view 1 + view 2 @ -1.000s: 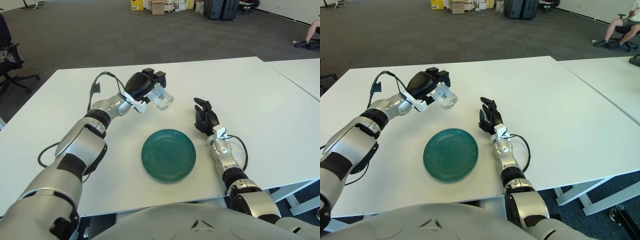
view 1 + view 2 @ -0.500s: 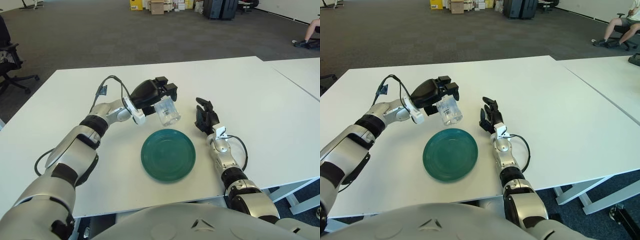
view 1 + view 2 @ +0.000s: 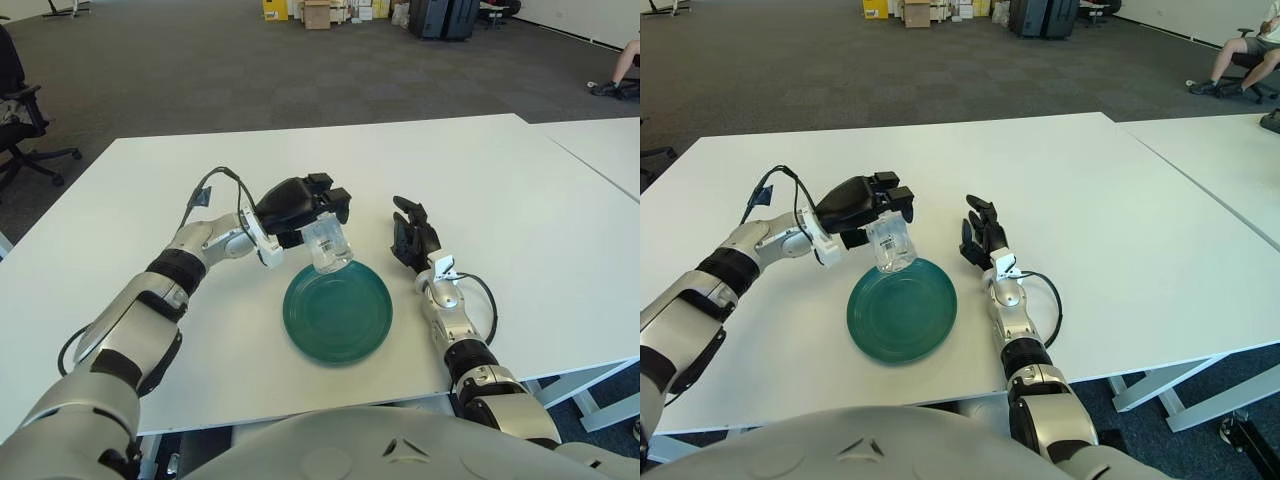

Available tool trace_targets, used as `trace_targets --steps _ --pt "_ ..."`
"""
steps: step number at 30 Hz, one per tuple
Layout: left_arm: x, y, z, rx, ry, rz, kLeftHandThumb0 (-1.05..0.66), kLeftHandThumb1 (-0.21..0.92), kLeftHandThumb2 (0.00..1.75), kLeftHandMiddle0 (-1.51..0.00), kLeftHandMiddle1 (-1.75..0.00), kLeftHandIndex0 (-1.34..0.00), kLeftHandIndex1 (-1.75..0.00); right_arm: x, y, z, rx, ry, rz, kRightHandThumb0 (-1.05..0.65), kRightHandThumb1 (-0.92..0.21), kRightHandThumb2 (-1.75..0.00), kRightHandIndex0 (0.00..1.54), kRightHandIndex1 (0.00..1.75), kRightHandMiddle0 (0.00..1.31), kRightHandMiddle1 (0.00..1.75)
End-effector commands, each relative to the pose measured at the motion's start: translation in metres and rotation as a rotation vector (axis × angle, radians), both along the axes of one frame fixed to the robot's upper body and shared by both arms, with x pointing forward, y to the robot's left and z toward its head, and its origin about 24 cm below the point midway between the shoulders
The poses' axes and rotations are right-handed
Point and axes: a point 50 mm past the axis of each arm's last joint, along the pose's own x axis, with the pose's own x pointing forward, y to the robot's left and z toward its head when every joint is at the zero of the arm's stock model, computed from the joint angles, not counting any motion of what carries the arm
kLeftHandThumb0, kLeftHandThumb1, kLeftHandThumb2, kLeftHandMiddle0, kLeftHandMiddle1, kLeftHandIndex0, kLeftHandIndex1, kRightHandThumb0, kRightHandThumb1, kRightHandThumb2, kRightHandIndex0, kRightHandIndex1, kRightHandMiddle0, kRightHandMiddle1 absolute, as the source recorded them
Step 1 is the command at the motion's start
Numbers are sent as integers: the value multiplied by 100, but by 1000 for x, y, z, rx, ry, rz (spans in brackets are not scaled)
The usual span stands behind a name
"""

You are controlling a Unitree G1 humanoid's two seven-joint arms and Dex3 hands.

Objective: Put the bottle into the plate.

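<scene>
White table [image 3: 520,200], green plate [image 3: 337,311] lying near its front edge, right robot hand [image 3: 411,233] just beside the plate

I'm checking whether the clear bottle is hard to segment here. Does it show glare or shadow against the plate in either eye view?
Left eye view: the bottle, held in the left hand, reads see-through with pale highlights, overlapping the green plate rim. Right eye view: same, a small dark label shows; soft shadow under the hand. Right hand is idle beside the plate.
</scene>
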Motion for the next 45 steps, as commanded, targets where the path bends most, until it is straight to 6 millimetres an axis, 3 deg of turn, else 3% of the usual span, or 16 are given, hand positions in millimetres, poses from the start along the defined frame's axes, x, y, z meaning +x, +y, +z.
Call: trace_targets --steps 1,17,45 --pt "1 0 7 -18 -13 -10 0 9 155 -82 -164 -56 -175 -16 -3 -21 8 113 -15 -67 -92 -78 25 0 0 58" --pt "-17 0 -2 29 73 -48 0 8 155 -84 -161 -57 -175 -15 -5 -22 14 118 -18 -66 -92 -78 25 0 0 59" --pt "-21 -6 -2 100 120 -57 0 9 154 -83 -161 -56 -175 -15 -4 -22 9 118 -25 -68 -92 -78 26 0 0 59"
